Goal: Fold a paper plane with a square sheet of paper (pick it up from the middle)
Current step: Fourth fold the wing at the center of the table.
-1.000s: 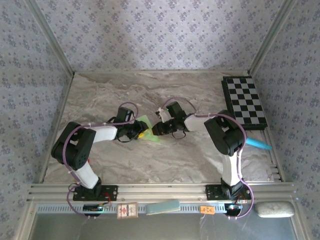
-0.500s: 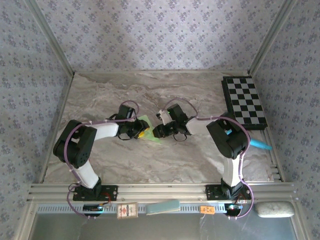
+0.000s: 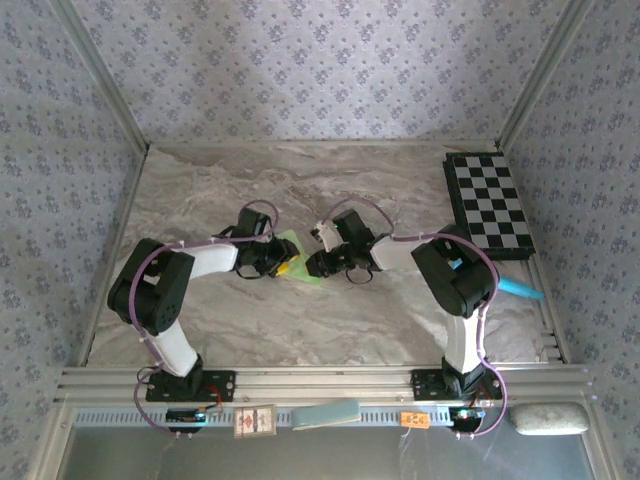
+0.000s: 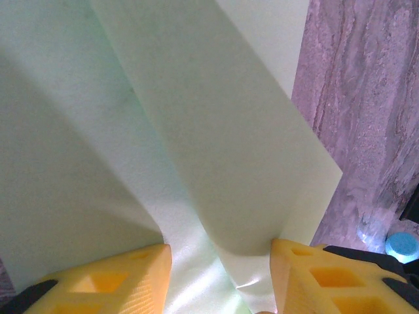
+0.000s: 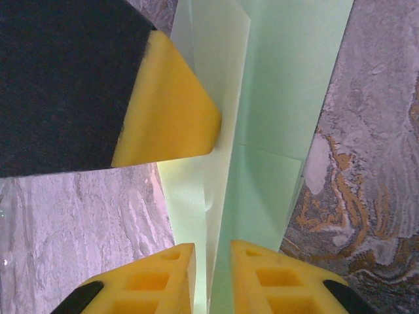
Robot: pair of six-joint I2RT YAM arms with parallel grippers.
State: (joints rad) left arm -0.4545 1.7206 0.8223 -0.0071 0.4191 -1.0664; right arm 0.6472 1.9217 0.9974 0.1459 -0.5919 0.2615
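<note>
One paper plane (image 3: pixel 302 270) lies near the middle of the marbled table (image 3: pixel 200 200), pale green and folded into a narrow shape with a raised centre crease. The two arms meet over it and cover most of it from above.

The left gripper (image 3: pixel 283 266) comes from the left edge. In its wrist view its (image 4: pixel 219 275) yellow fingertips stand apart, released, on the paper (image 4: pixel 196 131) with one flap between them. The right gripper (image 3: pixel 313 264) faces it, almost touching. In its own view the right gripper (image 5: pixel 213 261) is slightly open, its two yellow tips on either side of the centre crease of the paper (image 5: pixel 281 98). One left finger (image 5: pixel 173 104) presses the sheet just beyond.

One black-and-white chequered board (image 3: pixel 488 205) lies in the far right corner, well apart from the paper. One light-blue stick (image 3: pixel 518 289) lies at the right edge.

On the near rail, in front of the arm bases, sit:
- one small printed card (image 3: pixel 255 421)
- one pale blue flat card (image 3: pixel 326 413)
- one orange tag (image 3: pixel 415 420)
- one pale grey pad (image 3: pixel 550 418)

Their print is too small to read
</note>
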